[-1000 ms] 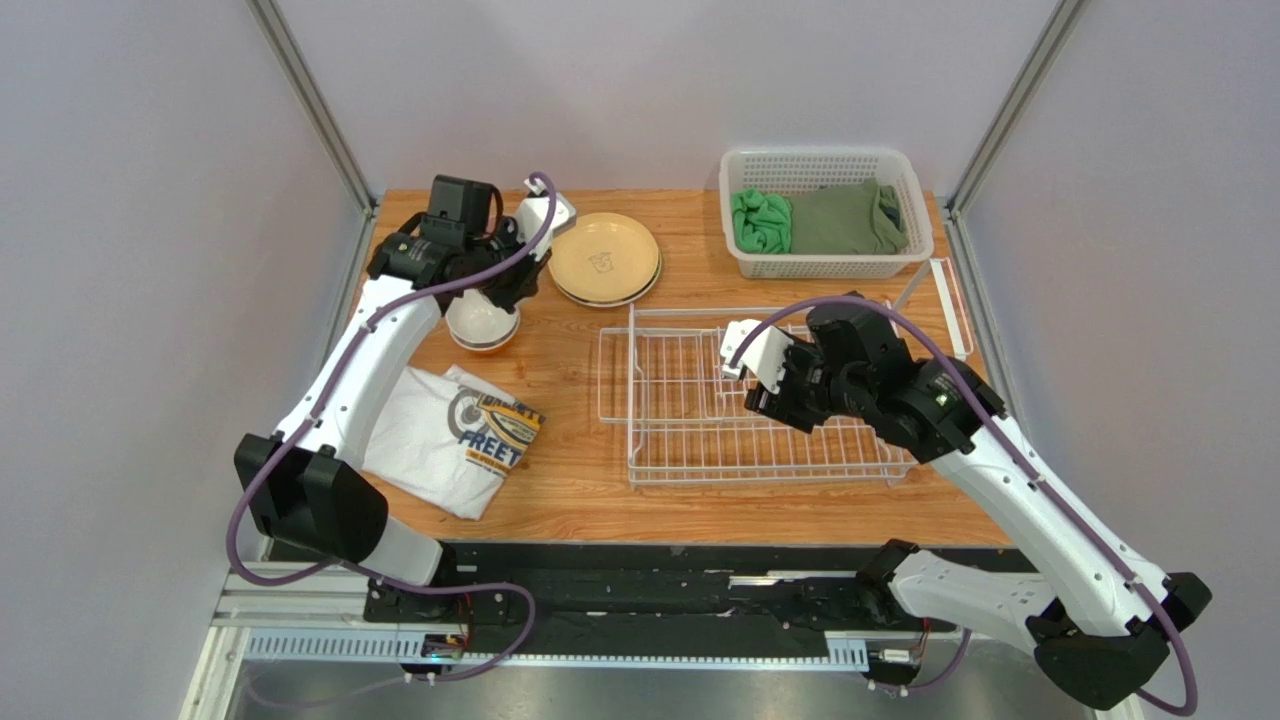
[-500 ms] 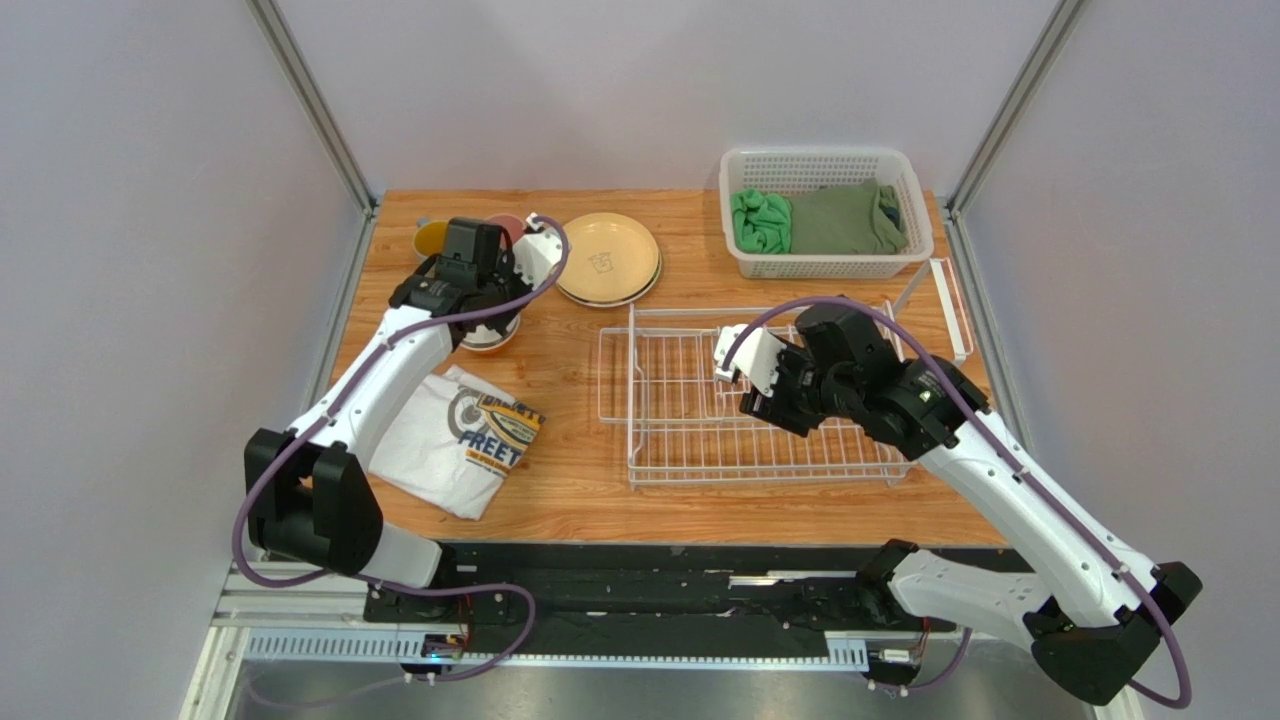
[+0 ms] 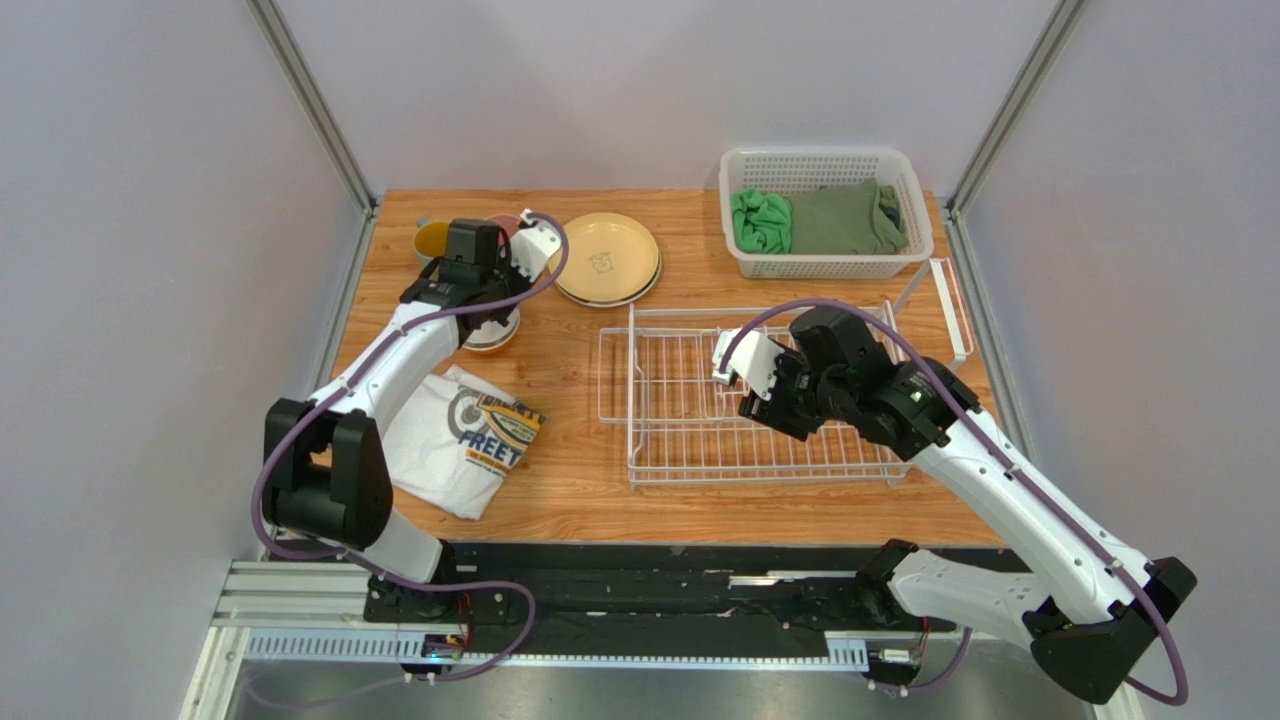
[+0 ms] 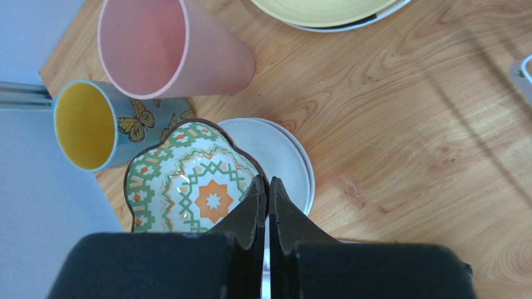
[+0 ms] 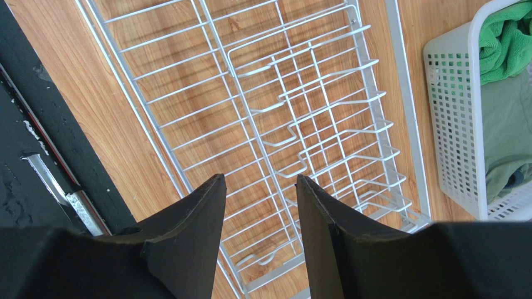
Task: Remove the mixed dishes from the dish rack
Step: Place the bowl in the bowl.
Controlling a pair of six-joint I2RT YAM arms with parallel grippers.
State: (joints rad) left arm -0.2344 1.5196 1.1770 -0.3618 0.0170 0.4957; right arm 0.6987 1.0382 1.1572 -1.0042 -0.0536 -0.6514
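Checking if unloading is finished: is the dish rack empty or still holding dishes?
Empty where visible: the dish rack shows only bare wires over wood, overhead and from the right wrist; the right arm hides part.

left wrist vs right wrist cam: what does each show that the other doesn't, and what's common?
Left wrist only: the shut left gripper holding a patterned bowl overlapping a white bowl, next to a butterfly mug, a pink cup and the tan plates. A pale sliver at its right edge: cannot tell what.
Right wrist only: the open right gripper above the dish rack, no dishes on the part in view, and the white basket with green cloths.
Both: the wooden table.
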